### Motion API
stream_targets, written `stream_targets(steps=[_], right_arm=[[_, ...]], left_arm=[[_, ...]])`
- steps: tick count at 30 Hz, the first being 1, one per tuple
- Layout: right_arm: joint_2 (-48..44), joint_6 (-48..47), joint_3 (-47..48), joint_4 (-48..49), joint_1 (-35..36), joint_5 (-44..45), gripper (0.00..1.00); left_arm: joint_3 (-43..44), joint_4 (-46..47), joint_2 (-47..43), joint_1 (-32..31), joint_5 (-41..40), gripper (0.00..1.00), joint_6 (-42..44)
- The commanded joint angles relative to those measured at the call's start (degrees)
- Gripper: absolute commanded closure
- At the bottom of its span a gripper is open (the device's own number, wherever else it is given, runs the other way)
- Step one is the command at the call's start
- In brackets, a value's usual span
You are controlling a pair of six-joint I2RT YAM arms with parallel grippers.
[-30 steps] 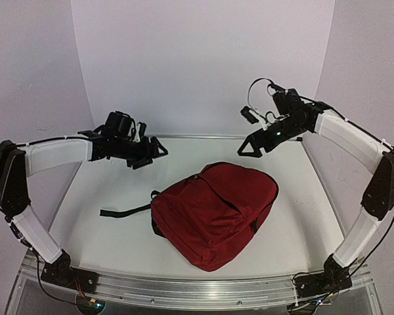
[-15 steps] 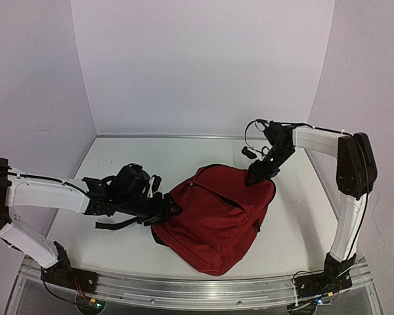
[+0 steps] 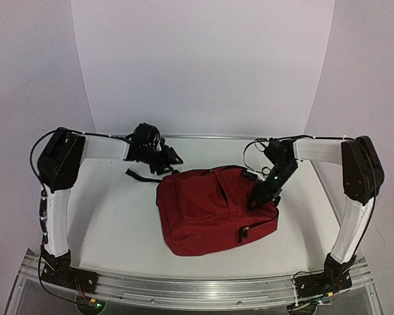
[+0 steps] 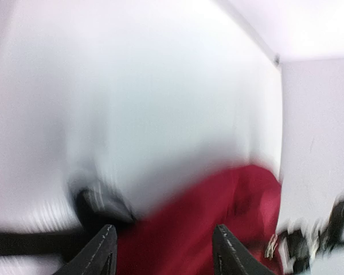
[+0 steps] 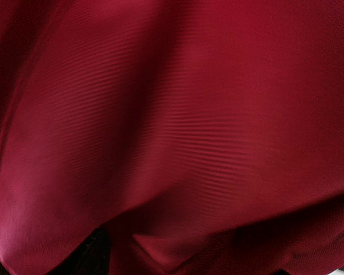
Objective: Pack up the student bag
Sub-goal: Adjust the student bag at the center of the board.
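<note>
The student bag [image 3: 203, 210], dark red, lies flat in the middle of the white table with a black strap [image 3: 139, 175] trailing off its upper left corner. My left gripper [image 3: 174, 159] hovers at that corner, open. In the blurred left wrist view its fingertips [image 4: 106, 246] stand apart over the bag [image 4: 218, 206], with the strap [image 4: 23, 243] to the left. My right gripper [image 3: 256, 197] is pressed into the bag's right side. Red fabric [image 5: 172, 114] fills the right wrist view, and a fold of it bunches between the jaws of the right gripper [image 5: 178, 258].
A black zipper pull [image 3: 240, 235] sits on the bag's front near its lower right. The aluminium rail [image 3: 197, 289] with both arm bases runs along the near edge. White walls close the back and both sides of the table [image 3: 111, 216].
The bag has turned. My left gripper swung from the bag's lower left up to its upper left corner. My right gripper slid down the bag's right side.
</note>
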Motion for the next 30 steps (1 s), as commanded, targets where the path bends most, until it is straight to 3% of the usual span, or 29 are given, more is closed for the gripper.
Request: stream_targets(steps=[1, 3, 6, 11, 14, 17, 20, 30], right_arm=[[-4.50, -2.05, -1.57, -2.52, 10.25, -7.92, 0.29], [-5.70, -1.68, -1.40, -2.70, 14.32, -10.36, 0.27], [-8.17, -1.37, 1.72, -4.27, 15.47, -14.84, 0.24], [-12.77, -1.47, 10.12, -6.02, 12.15, -11.84, 0.18], [-11.25, -0.60, 14.80, -5.55, 10.12, -5.43, 0.17], [-6.31, 1.29, 18.58, -4.00, 9.91, 0.29, 0.18], [-1.46, 2.91, 22.83, -1.93, 10.33, 0.40, 0.18], [22.56, 10.36, 51.49, -0.66, 16.59, 0.10, 0.06]], left_arm=[[27.32, -18.05, 8.86, 6.24, 1.60, 0.38, 14.43], [34.88, -23.18, 8.53, 6.32, -1.37, 0.32, 17.66], [32.14, -26.31, 0.87, 6.43, -8.13, 0.24, 19.68], [8.80, -22.61, -19.99, 6.14, -11.70, 0.20, 14.35], [-7.29, -21.10, -31.59, 4.34, -13.51, 0.18, 10.66], [-18.54, -23.33, -41.43, 2.77, -14.91, 0.18, 6.80], [-28.07, -24.07, -50.22, 2.33, -14.33, 0.18, 2.94], [-45.32, -23.21, -63.64, 0.47, -12.33, 0.20, -8.23]])
